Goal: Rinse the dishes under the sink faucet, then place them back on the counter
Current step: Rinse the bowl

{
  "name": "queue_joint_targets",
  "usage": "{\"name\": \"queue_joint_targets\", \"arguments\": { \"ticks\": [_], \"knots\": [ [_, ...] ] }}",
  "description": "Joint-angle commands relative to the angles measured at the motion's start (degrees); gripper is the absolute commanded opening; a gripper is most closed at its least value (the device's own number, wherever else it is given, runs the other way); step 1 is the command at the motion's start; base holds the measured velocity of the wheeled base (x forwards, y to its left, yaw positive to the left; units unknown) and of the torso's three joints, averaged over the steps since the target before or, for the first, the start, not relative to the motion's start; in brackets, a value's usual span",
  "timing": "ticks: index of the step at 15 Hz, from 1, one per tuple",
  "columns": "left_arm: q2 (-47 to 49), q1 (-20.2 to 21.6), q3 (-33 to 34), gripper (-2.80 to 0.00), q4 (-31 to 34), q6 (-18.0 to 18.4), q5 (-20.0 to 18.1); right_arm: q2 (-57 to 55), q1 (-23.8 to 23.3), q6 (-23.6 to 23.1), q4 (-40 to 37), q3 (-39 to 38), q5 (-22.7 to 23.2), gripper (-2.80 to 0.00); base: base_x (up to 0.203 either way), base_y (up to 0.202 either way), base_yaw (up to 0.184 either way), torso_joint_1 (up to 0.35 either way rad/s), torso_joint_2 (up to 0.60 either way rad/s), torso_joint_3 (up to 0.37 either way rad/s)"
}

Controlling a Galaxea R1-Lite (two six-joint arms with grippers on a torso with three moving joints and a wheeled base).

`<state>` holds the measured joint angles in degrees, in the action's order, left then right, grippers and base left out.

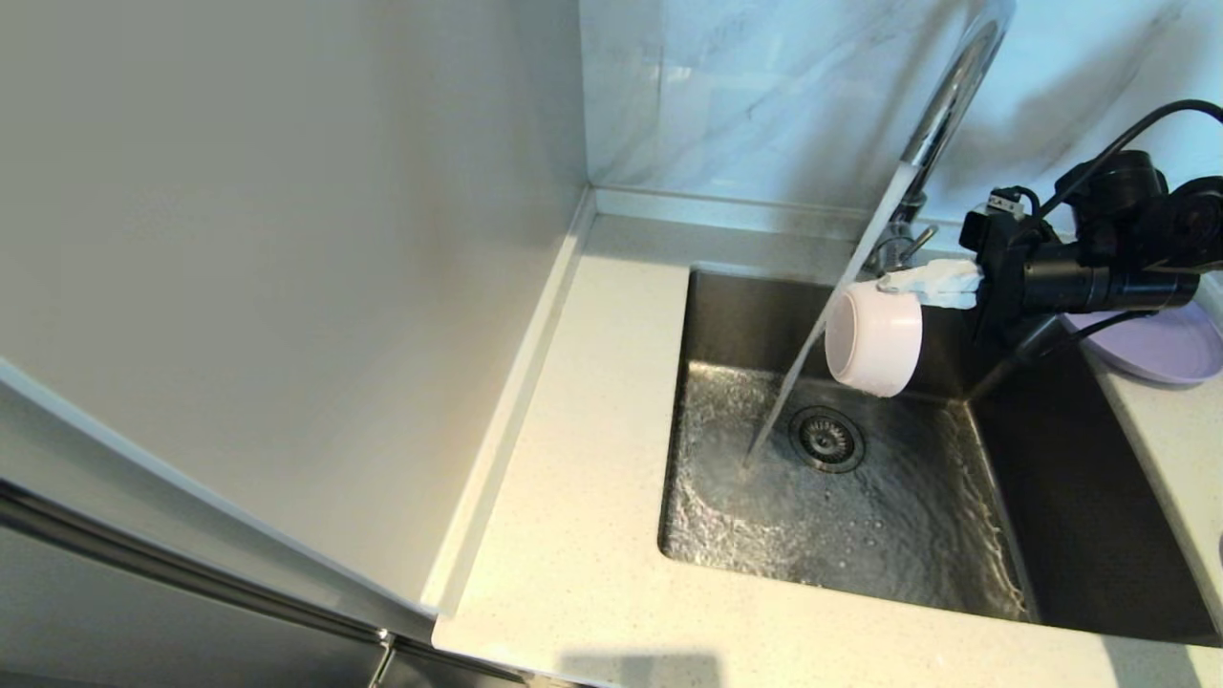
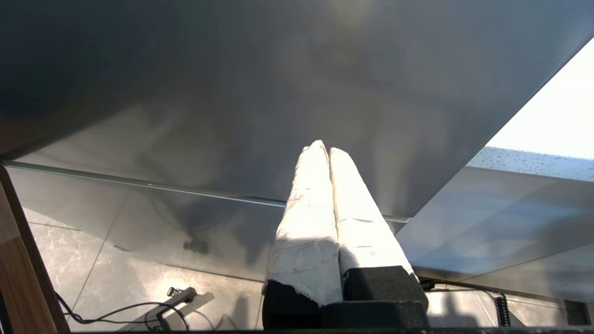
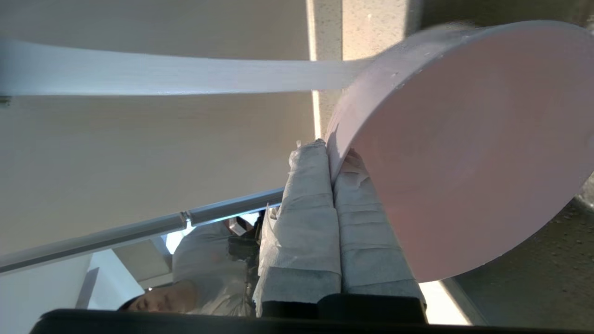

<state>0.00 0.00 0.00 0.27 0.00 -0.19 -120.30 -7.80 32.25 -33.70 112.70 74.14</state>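
Right gripper fingers pinch the pink cup's rim beside the stream, above the sink; left fingers together.

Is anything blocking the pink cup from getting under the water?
No, nothing visible. The right claw holds the cup on its side over the sink, right beside the running water.

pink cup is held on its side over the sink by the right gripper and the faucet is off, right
Not quite: the faucet is running, as the head view shows a stream falling past the pink cup into the sink. The right gripper does hold the cup on its side.
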Motion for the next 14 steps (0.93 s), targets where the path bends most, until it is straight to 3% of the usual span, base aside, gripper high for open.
{"name": "queue_joint_targets", "arguments": {
  "ticks": [1, 4, 7, 10, 14],
  "knots": [
    [0.00, 0.00, 0.00, -2.80, 0.00, 0.00, -0.02, 0.52, 0.92, 3.28, 2.67, 0.03, 0.48, -2.80, 0.000, 0.000, 0.000, 0.000, 0.00, 0.000],
    [0.00, 0.00, 0.00, -2.80, 0.00, 0.00, -0.08, 0.57, 1.48, 11.70, 10.30, -0.03, 0.46, -2.80, 0.000, 0.000, 0.000, 0.000, 0.00, 0.000],
    [0.00, 0.00, 0.00, -2.80, 0.00, 0.00, -0.08, 0.00, 1.92, 16.56, 15.27, -0.03, 0.31, -2.80, 0.000, 0.000, 0.000, 0.000, 0.00, 0.000],
    [0.00, 0.00, 0.00, -2.80, 0.00, 0.00, 0.01, -0.20, 0.68, 16.62, 15.26, -0.19, -0.71, -2.80, 0.000, 0.000, 0.000, 0.000, 0.00, 0.000],
    [0.00, 0.00, 0.00, -2.80, 0.00, 0.00, 0.01, -0.18, -5.22, 16.54, 15.24, -0.87, -0.99, -2.80, 0.000, 0.000, 0.000, 0.000, 0.00, 0.000]
  ]
}}
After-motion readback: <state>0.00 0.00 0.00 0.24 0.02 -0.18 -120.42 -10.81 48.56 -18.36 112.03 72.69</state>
